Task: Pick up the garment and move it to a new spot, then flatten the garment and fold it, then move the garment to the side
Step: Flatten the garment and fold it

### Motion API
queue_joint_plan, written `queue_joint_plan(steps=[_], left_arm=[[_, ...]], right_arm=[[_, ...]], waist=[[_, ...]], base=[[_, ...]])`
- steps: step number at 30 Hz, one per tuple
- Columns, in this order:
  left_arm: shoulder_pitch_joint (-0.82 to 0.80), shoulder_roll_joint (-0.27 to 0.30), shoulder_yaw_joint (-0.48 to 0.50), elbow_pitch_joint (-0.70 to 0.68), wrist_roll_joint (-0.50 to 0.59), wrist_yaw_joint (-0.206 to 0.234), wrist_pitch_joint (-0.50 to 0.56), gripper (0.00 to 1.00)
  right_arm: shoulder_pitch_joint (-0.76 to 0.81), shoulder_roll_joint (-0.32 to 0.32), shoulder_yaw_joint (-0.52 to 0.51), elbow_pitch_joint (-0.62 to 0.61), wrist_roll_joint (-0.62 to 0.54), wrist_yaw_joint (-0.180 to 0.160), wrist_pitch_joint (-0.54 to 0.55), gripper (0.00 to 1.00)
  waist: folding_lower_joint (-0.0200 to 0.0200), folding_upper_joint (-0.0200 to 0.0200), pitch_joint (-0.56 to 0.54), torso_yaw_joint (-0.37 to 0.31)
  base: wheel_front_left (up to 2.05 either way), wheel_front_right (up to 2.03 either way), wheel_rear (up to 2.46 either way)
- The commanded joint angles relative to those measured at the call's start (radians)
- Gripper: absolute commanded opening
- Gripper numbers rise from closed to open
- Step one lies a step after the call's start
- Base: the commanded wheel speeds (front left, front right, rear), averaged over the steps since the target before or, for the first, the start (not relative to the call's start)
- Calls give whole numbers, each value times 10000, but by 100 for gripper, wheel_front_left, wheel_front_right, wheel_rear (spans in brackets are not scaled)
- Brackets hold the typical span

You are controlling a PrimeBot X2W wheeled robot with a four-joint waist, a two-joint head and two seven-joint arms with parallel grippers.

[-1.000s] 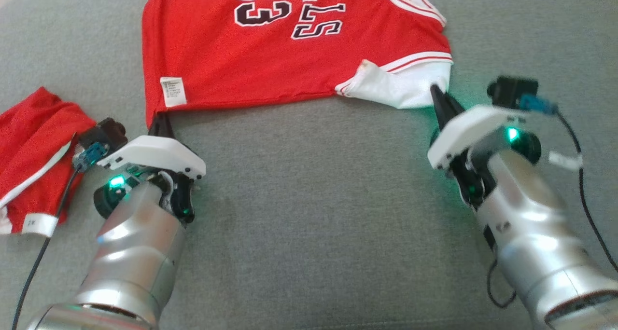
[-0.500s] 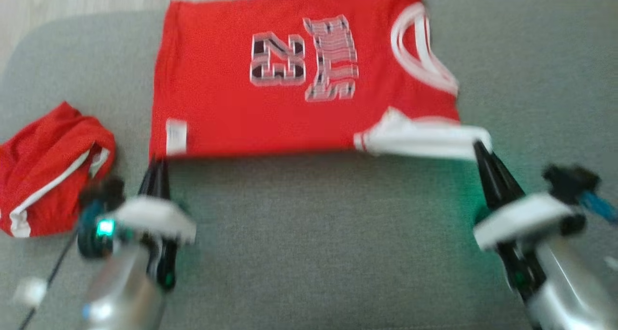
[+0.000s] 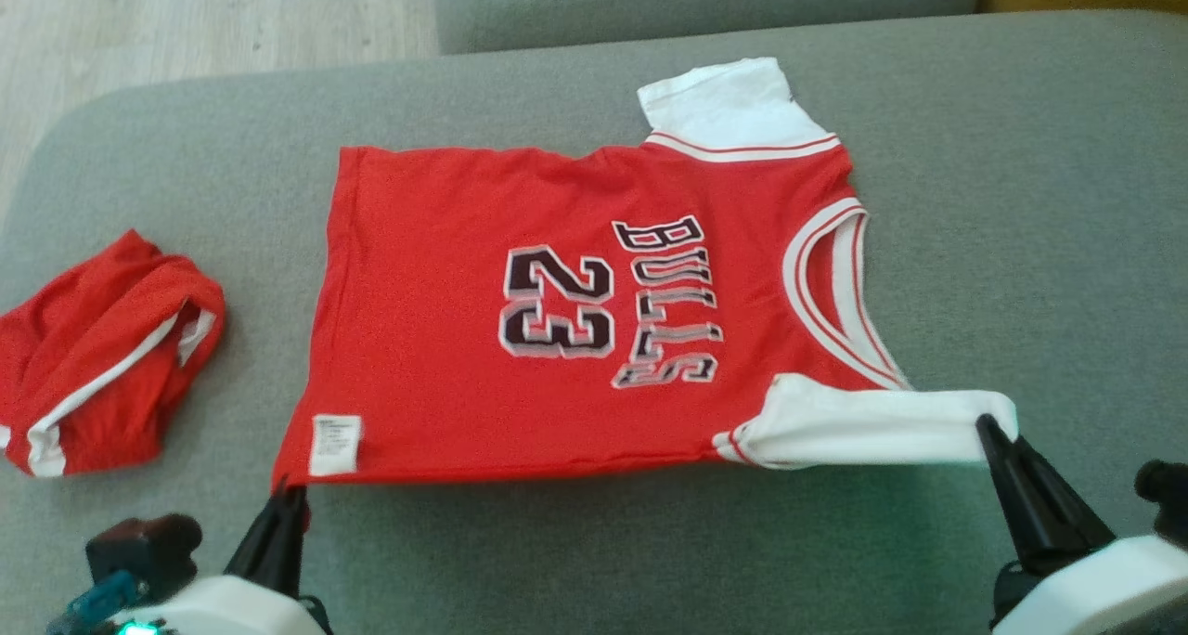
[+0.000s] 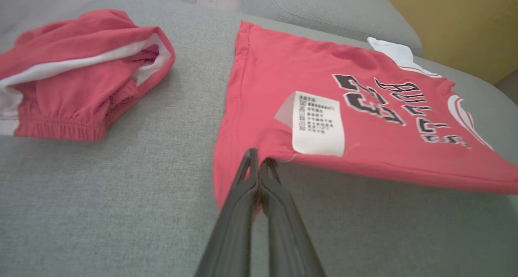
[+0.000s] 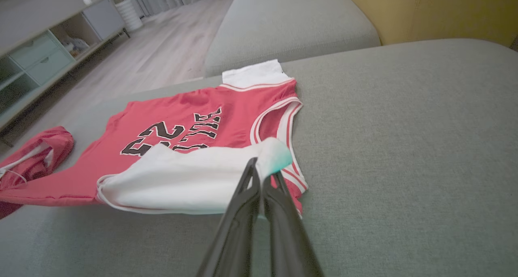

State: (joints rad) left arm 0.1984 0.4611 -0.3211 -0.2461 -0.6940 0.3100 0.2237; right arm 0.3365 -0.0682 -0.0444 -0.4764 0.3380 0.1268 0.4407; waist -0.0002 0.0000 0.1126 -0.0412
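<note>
Evidently the flattening step was in hand. The red jersey (image 3: 445,338) lay printed side up across the middle of the grey sofa cushion (image 3: 594,561), collar toward the robot's right and hem toward its left. Most of the body lay smooth, and the far sleeve (image 3: 719,106) rested flat beyond the far edge.

The left fingers (image 3: 286,514) were clenched on the near hem corner (image 4: 243,163), just beside the white care label (image 3: 335,445). In the left wrist view the two tips met with red cloth pinched between them. The right fingers (image 3: 1002,459) were likewise clamped, on the end of the near sleeve (image 3: 863,426), which was drawn out into a long white strip. Between the two grips the near edge ran nearly straight and seemed to sit slightly off the cushion, so the cloth was probably under tension rather than at rest. A pair of red shorts (image 3: 102,347) lay bunched well apart on the robot's left, clear of the work.

Moving the jersey to a new spot looked done, and no fold was in the cloth yet. The next move would likely call for one of two things: lowering the near edge and letting go so the jersey settled flat, or carrying both held points together over the body toward the far edge to make the first fold. Either way the two arms would need to travel evenly, or the hem would skew; the stretched sleeve would also want tucking inward
</note>
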Motion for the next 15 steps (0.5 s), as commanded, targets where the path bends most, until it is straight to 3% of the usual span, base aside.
queue_joint_plan(steps=[1,6,12,15], left_arm=[[-341,423,499,-983,61,252,423,0],[-950,608,385,-1058,-436,40,1396,0],[-3096,528,250,1008,-1448,-1105,2405,0],[-3888,637,132,1732,-1403,-1478,2606,0]], right_arm=[[-452,-82,40,-515,-149,39,273,0],[-1616,-219,64,145,-84,39,422,0],[-4173,-1158,680,2454,237,39,-234,0],[-4990,-1395,941,3372,414,39,-607,0]], waist=[[2,0,177,94],[2,0,727,297],[2,0,1531,523],[2,0,1700,573]], base=[[0,0,0],[0,0,0],[0,0,0],[0,0,0]])
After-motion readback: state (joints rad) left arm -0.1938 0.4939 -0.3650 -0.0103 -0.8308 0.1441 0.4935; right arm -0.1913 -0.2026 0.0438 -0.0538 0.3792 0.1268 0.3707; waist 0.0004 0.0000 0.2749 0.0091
